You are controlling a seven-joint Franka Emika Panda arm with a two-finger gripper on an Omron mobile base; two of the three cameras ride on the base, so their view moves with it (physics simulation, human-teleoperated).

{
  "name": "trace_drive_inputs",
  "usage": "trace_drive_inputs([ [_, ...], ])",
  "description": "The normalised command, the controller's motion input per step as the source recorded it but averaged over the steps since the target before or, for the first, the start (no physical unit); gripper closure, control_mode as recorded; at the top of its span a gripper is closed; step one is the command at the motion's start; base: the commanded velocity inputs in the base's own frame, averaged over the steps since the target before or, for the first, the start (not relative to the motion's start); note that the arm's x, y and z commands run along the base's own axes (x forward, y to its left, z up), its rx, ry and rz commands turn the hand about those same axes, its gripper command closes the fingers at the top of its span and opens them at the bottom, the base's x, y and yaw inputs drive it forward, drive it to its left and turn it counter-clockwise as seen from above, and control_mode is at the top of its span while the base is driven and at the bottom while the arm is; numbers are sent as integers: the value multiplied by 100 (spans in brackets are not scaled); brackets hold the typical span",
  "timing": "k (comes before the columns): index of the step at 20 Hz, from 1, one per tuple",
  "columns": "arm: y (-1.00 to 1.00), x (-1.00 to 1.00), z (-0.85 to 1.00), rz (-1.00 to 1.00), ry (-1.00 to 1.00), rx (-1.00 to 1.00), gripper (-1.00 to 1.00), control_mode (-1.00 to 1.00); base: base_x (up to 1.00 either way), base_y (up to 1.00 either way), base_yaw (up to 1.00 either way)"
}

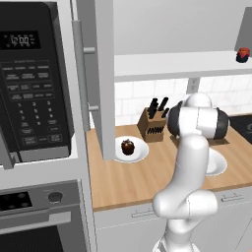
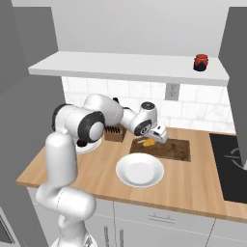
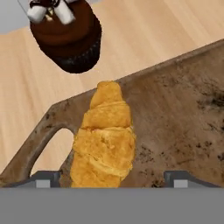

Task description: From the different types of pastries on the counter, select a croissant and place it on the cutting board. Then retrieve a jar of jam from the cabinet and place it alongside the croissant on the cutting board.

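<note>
The golden croissant [image 3: 105, 140] lies on the dark wooden cutting board [image 3: 175, 118], at its handle end. My gripper [image 3: 113, 179] hangs just above it, open, with a fingertip wide on each side and a gap to the pastry on both. In the right base view the gripper [image 2: 153, 139] is over the croissant [image 2: 148, 142] at the board's [image 2: 173, 149] left end. A dark muffin [image 3: 70, 39] sits just past that end of the board. The red jar of jam [image 2: 201, 61] stands on the open cabinet's shelf [image 2: 125, 67], up at the right.
An empty white plate [image 2: 140, 170] sits in front of the board. A second muffin [image 1: 128, 146] rests on a plate by the knife block [image 1: 153, 125]. The open cabinet door [image 1: 103, 74] hangs beside the microwave [image 1: 34, 83]. A black cooktop [image 2: 231, 164] bounds the counter's right end.
</note>
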Motion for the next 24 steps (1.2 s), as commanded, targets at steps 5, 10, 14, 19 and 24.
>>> trace_drive_inputs([
  [5,-16,-32,71,5,-7,-2,-100,-100,0,0,0],
  [10,-29,-89,53,14,-11,-10,-100,-100,0,0,0],
  [14,-22,-95,54,18,-10,-14,-100,-100,0,0,0],
  [19,-6,-99,72,21,-13,-12,-100,-100,0,0,0],
  [24,-9,-58,100,13,-15,-1,-100,-100,0,0,0],
])
